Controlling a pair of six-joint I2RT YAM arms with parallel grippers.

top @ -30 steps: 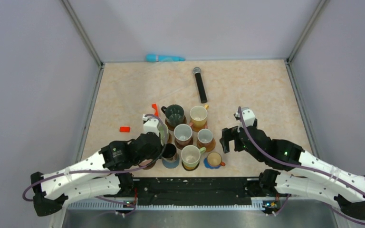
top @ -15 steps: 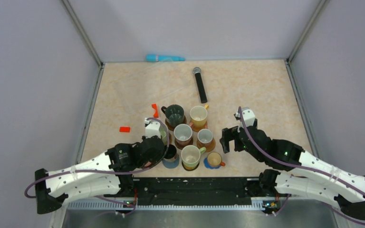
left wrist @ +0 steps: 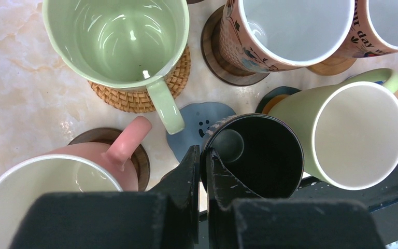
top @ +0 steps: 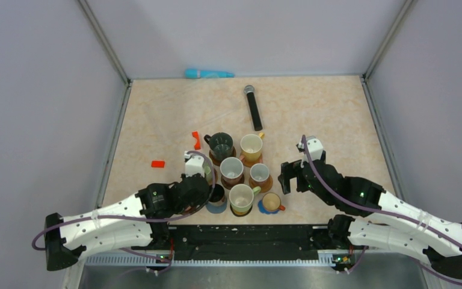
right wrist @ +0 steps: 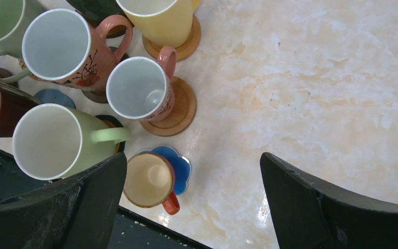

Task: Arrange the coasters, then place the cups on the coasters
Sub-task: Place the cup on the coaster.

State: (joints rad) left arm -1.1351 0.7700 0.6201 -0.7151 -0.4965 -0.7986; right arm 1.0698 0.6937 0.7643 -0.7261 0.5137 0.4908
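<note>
- Near the worktop's near edge, left of its middle, my left pincer (left wrist: pixel 203 161) was clamped shut on the rim of the black cup (left wrist: pixel 261 155), one finger inside the wall and one outside.
- That cup was over the grey-blue coaster (left wrist: pixel 197 122) (whether its foot touched the disc, I could not tell).
- Just beside it stood the large pink cup (left wrist: pixel 57 181) on a dark brown coaster (left wrist: pixel 141 158), and the tall pale green cup (left wrist: pixel 357 135) on the black-and-yellow coaster (left wrist: pixel 270 99).
- Farther from that edge, the wide pale green cup (left wrist: pixel 116 41) sat on a woven coaster (left wrist: pixel 134 98), and the flowered cup (left wrist: pixel 285 31) on a dark wood coaster (left wrist: pixel 215 57).
- My right pincer (top: pixel 287 178) was spread wide with nothing between its fingers, hovering over bare worktop to the right of the cluster.
- Closest to the near edge on that side, the orange cup (right wrist: pixel 150 179) sat on the blue scalloped coaster (right wrist: pixel 180 162). The small pink cup (right wrist: pixel 137 88) stood on a tan wood coaster (right wrist: pixel 181 111), and the yellow cup (right wrist: pixel 158 13) on another wooden coaster (right wrist: pixel 189 44).
- The dark green cup (top: pixel 221 144) closed the cluster's far side, and the black microphone (top: pixel 254 108) lay beyond it toward the far edge.
</note>
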